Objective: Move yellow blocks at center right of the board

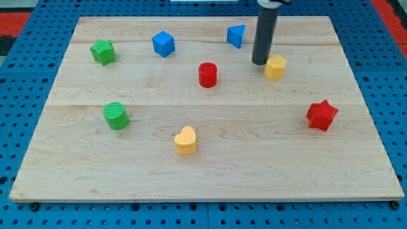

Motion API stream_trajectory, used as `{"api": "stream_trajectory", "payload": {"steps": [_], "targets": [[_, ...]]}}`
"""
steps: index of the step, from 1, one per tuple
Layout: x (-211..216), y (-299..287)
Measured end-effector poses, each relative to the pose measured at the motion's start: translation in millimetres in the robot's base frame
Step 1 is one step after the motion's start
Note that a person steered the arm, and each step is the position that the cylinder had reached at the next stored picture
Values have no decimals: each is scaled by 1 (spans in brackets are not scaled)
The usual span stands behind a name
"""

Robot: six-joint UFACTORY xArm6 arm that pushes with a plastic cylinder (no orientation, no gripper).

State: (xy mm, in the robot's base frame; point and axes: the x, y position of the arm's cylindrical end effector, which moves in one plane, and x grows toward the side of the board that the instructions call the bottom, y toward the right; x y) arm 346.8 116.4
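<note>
A yellow hexagonal block (275, 66) sits at the upper right of the wooden board (203, 172). A yellow heart-shaped block (186, 140) sits at the lower middle. My tip (259, 62) is down on the board just left of the yellow hexagonal block, touching or almost touching its left side. The dark rod rises from there out of the view's top.
A red cylinder (208, 74) stands left of my tip. A blue triangular block (236, 35) and a blue cube (163, 44) lie near the top. A green star (103, 51) is at upper left, a green cylinder (116, 116) at left, a red star (322, 115) at right.
</note>
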Motion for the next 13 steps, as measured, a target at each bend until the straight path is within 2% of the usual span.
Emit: {"api": "stream_trajectory", "payload": {"steps": [2, 3, 4, 5, 6, 7, 8, 9, 10, 11, 12, 13], "targets": [[34, 40], [57, 4], [121, -61], [201, -78], [211, -136], [135, -146], [123, -174], [151, -201], [169, -202], [161, -271], [147, -278], [130, -252]]}}
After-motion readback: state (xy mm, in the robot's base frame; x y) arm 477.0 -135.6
